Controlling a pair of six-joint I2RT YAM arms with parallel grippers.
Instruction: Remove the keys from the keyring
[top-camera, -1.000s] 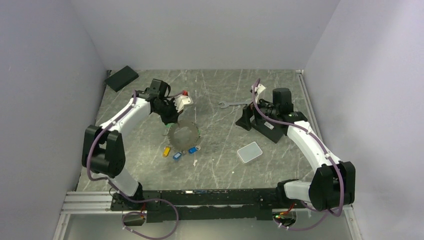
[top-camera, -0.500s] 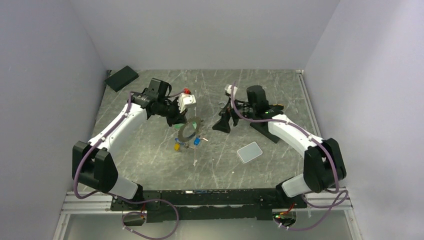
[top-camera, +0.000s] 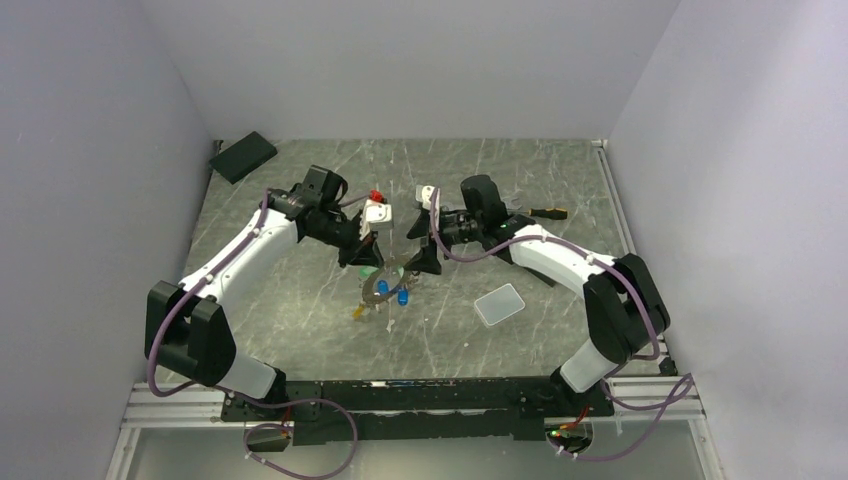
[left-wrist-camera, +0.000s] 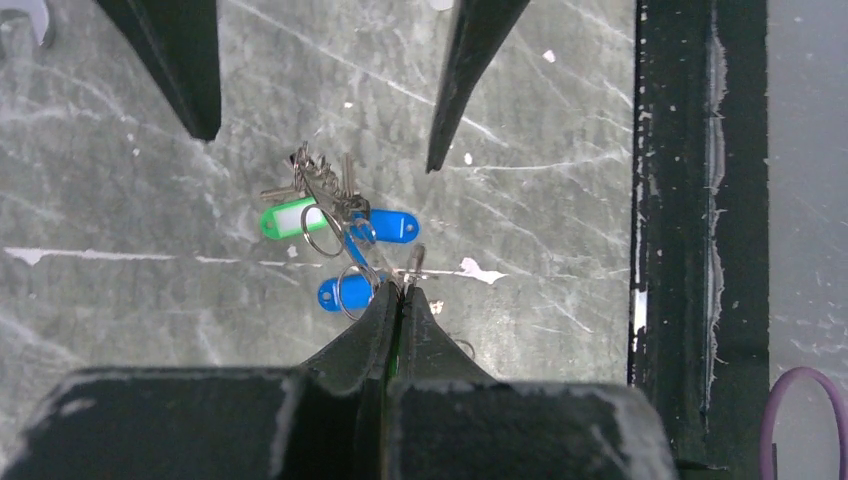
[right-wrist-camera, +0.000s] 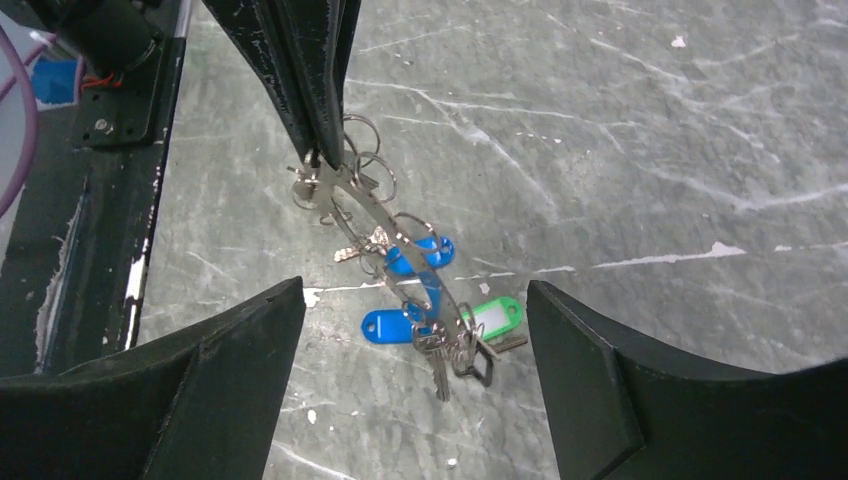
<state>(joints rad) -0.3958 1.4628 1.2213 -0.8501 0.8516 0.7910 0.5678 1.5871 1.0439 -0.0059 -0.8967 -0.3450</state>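
My left gripper (top-camera: 365, 265) is shut on the rim of the keyring (top-camera: 381, 286) and holds it tilted above the table. Several silver keys (right-wrist-camera: 440, 362) with a green tag (right-wrist-camera: 497, 316) and blue tags (right-wrist-camera: 385, 325) hang from the ring's low end. In the left wrist view the ring (left-wrist-camera: 350, 240) runs away from my closed fingertips (left-wrist-camera: 403, 292). My right gripper (top-camera: 421, 262) is open, just right of the ring. In the right wrist view its jaws (right-wrist-camera: 413, 300) stand wide on either side of the hanging keys without touching them.
A grey rounded square pad (top-camera: 499, 303) lies right of the ring. A black block (top-camera: 243, 156) sits at the far left corner. A screwdriver (top-camera: 545, 213) lies behind the right arm. A wrench end (left-wrist-camera: 25, 15) shows nearby. The black front rail (left-wrist-camera: 690, 200) borders the table.
My left gripper has lifted the keyring off the table and carried it right and nearer. My right arm has swung left, jaws open, up to the ring.
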